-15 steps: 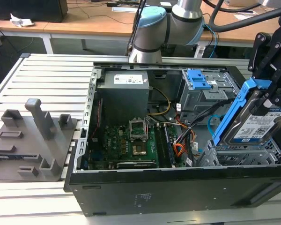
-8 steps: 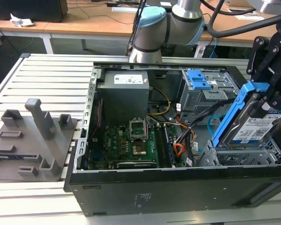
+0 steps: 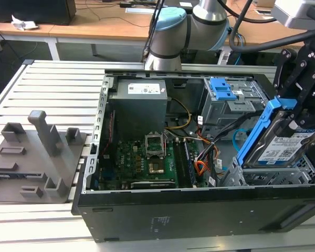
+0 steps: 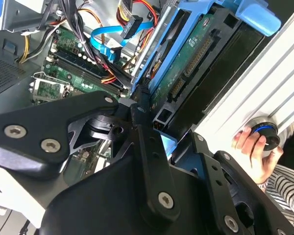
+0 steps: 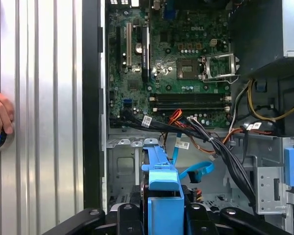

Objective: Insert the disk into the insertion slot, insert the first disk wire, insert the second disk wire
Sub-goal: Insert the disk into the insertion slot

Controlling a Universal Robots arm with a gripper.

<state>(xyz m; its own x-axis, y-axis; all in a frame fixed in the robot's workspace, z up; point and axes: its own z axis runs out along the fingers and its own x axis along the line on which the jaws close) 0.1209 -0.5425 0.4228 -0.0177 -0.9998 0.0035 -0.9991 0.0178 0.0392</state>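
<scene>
The disk (image 3: 281, 143) is held tilted, pinched by its blue frame in the gripper (image 3: 296, 118), just above the slot (image 3: 273, 177), not yet seated.

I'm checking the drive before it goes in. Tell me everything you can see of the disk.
The disk is a flat silver-grey drive with a white label, clipped in a bright blue plastic carrier. The second wrist view shows its green circuit board. It stands steeply tilted at the exterior view's right, lower end at the perforated grey slot, not seated. The gripper, jaws part open, holds its upper part.
</scene>
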